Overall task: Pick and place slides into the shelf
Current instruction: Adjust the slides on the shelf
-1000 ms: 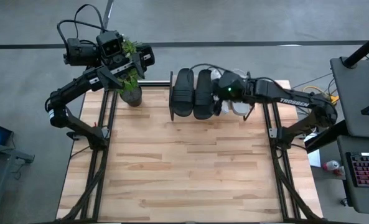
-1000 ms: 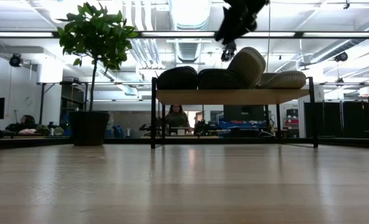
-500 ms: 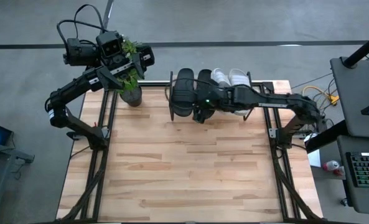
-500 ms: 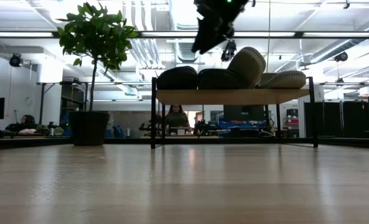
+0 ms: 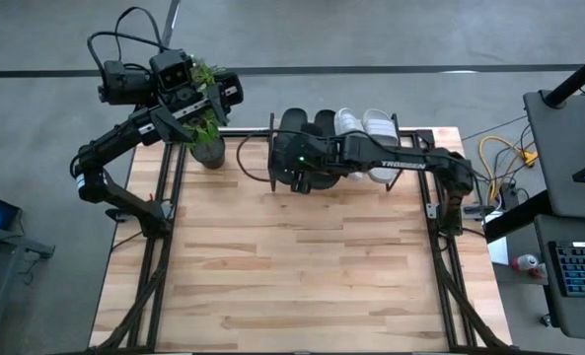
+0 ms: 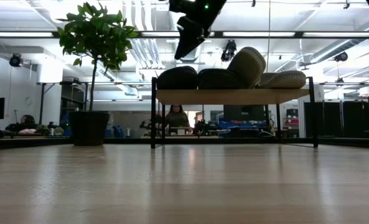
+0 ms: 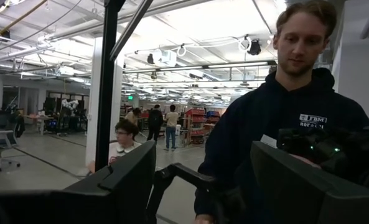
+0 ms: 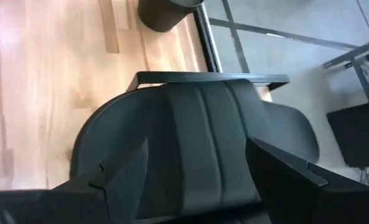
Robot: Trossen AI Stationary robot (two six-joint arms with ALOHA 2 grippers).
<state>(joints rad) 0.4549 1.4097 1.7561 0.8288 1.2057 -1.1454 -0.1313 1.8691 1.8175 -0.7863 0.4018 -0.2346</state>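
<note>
Wooden table (image 5: 292,266), shelf (image 6: 234,96) carrying 4 slides (image 6: 216,78): light, flexible, best pinched across the strap; right gripper (image 5: 297,176) spread, empty.

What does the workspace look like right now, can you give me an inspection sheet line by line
Surface: light wooden table, bare in front of the shelf.
Job's things: shelf at the far edge holds all four slides; black pair side by side, one pale slide tilted up, the other lying flat.
Clutter: potted plant beside the shelf.
Grippers: right gripper open, above the outermost black slide, holding nothing; left gripper open, raised near the plant.
Cables: black loop by the shelf; yellow and white leads off the table's right side.
Surroundings: person in a dark hoodie near the table; others farther off.
</note>
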